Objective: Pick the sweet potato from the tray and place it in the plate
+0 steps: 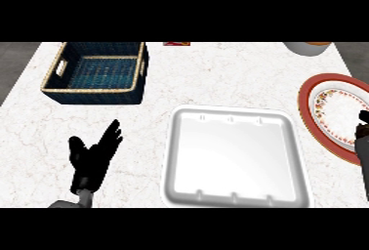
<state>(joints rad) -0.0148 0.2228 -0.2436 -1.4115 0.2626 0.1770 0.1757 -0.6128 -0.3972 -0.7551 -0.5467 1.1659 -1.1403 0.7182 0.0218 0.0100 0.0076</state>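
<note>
Your left hand (92, 155), black w/ grey forearm, sits low at the head view's left side over the white marble counter (29, 132). Fingers straight and spread, pointing up-right, thumb out to the side; it holds nothing and rests well left of the tray.

Your right hand (362, 131) barely shows at the right edge: only a dark sliver of it, over the lower inner part of the plate. You can't tell whether its fingers are open or curled, nor whether anything is in it.

Sweet potato: only a brown bit of it visible, by the right hand at the right edge. It's not on the tray and not on the part of the plate that shows.

The white square plastic tray (234, 158) w/ rounded corners lies centre-bottom, its floor bare. Just right of it, apart by a narrow strip of counter, is the round plate (324, 105) w/ red rim and floral band, cut off by the right edge.

Top left, well apart from the tray, stands a dark blue woven basket (97, 73) w/ tan rim. At the top right edge you see part of a grey round vessel (306, 48); at top centre a small red object (176, 43), too cropped to identify.
</note>
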